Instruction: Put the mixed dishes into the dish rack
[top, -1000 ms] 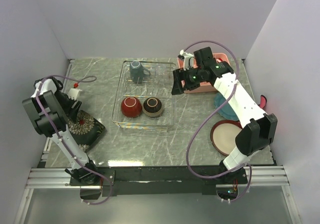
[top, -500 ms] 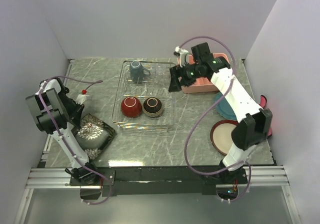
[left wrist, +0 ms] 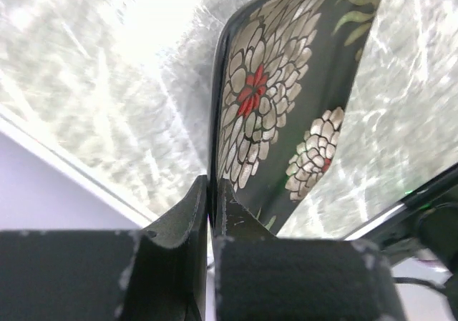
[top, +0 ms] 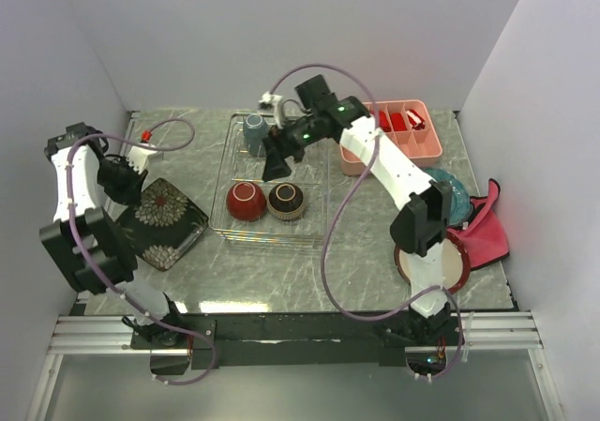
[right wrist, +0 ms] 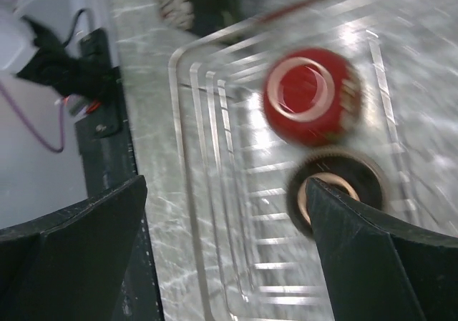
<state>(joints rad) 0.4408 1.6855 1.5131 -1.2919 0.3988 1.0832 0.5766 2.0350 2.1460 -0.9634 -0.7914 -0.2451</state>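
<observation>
Marble table (top: 281,276) fills the floor, and the rack (top: 267,231) sits mid-table with three pieces aboard. Far right of it is the pink tray (top: 429,149), red blocks inside.

Left of the rack and outside it is the square plate (top: 164,222), black with pale flowers. It does not lie flat: its far edge is lifted. At the near right the cream plate (top: 454,269) is on the table, partly hidden by the right arm. Just behind it is the teal plate (top: 454,194), with the cloth (top: 489,232) beside both.

In the rack, the red bowl (top: 246,199) and dark bowl (top: 287,200) sit side by side, both upside down, foot rings up. The mug (top: 254,132) stands in the far left corner.

The left gripper (top: 125,179) is at the square plate's far edge, and the wrist view shows its fingers pinched tight on that rim. The right gripper (top: 277,163) hangs over the rack between mug and bowls, fingers spread wide, holding nothing. Its wrist view is blurred.
</observation>
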